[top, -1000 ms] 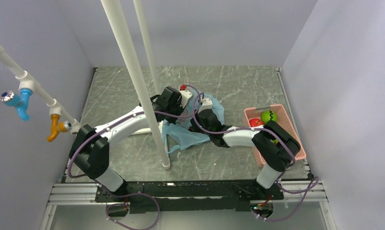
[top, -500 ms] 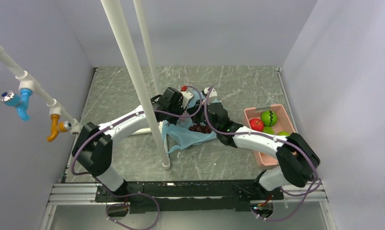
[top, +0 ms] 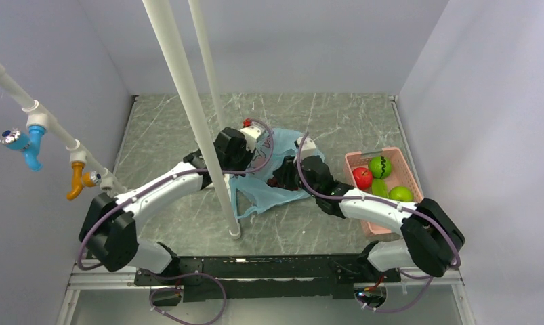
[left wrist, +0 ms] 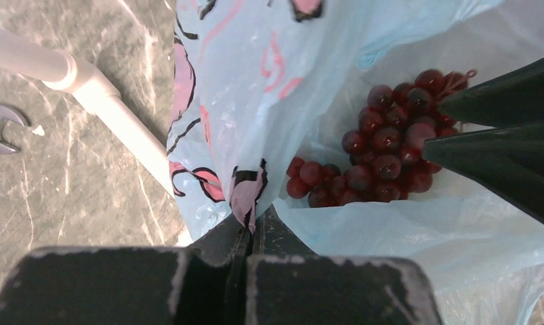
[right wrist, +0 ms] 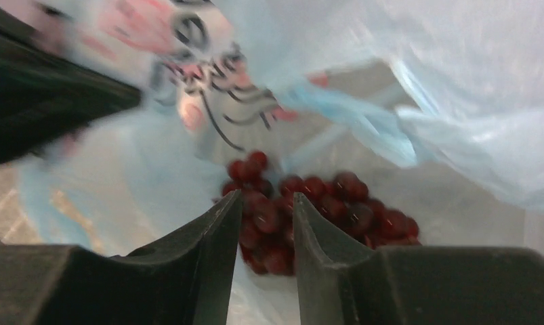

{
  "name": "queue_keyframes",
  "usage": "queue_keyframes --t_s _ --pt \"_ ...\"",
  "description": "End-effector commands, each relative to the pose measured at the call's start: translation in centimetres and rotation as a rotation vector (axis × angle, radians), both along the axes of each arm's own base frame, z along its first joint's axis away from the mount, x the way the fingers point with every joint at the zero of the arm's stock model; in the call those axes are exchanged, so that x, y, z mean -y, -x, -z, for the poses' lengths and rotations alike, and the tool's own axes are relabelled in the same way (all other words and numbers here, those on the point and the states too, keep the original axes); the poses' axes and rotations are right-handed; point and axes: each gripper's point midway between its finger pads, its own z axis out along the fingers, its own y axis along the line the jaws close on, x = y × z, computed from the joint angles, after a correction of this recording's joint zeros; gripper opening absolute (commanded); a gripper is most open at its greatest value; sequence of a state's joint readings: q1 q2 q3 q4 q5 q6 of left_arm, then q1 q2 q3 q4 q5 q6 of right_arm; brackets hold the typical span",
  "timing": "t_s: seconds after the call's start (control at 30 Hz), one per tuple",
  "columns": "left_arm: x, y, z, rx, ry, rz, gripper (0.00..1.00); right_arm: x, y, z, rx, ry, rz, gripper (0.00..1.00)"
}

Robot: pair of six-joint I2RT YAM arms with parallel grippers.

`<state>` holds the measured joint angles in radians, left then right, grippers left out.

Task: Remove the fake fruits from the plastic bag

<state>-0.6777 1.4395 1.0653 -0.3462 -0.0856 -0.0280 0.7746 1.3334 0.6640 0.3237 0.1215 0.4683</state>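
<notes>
Pale grey walls (top: 269, 40) enclosed a grey marbled surface (top: 167, 128) under even light. Two white poles (top: 189, 101) stood centre-left; a white pipe (top: 11, 88) at far left carried blue and orange fittings.

Dark red grape bunch (right wrist: 303, 203) lay inside the crumpled pale blue plastic bag (right wrist: 458, 88), just beyond the right gripper's (right wrist: 265, 196) parted tips

One plastic bag (top: 269, 193) holds one grape bunch (left wrist: 384, 145). Right of the bag, one pink tray (top: 356, 162) carries one red fruit (top: 362, 177) and at least two green fruits (top: 380, 164).
</notes>
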Motion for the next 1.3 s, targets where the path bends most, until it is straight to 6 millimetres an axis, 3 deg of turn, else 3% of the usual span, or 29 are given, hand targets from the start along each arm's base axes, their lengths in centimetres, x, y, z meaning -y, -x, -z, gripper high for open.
queue_keyframes --t_s 0.0,0.1,0.27,0.53,0.73,0.83,0.9,1.03,1.2,1.27 --pt "1.2 -0.4 -3.5 0.11 0.169 -0.037 0.0 0.6 0.0 0.3 -0.046 -0.129 0.001 0.39" --pt "1.9 0.1 -3.5 0.12 0.188 -0.013 0.0 0.5 -0.8 1.8 -0.121 -0.163 -0.013 0.53" --pt "2.4 0.1 -3.0 0.106 0.16 0.001 0.0 0.2 -2.2 5.3 -0.192 -0.029 -0.017 0.98" --pt "2.5 -0.3 -2.1 0.081 0.126 -0.001 0.0 0.1 -2.9 10.0 -0.197 0.251 0.037 1.0" --pt "2.1 -0.6 -1.7 0.075 0.094 -0.021 0.0 0.9 -1.0 14.7 -0.247 0.437 0.101 0.99" --pt "2.0 -0.8 -1.6 0.074 0.082 -0.029 0.0 1.4 -0.2 15.8 -0.281 0.443 0.111 0.91" --pt "1.9 -0.8 -1.5 0.07 0.076 -0.033 0.0 1.1 -0.1 15.2 -0.256 0.4 0.092 0.82" --pt "2.0 -0.7 -1.5 0.066 0.08 -0.028 0.0 -0.5 -0.4 11.7 -0.178 0.296 0.037 0.56" --pt "2.1 -0.8 -1.6 0.067 0.08 -0.026 0.0 -2.1 -1.3 8.9 -0.126 0.232 0.007 0.16" --pt "2.1 -0.7 -1.5 0.062 0.078 -0.024 0.0 -2.7 -1.9 7.6 -0.106 0.211 0.011 0.08"
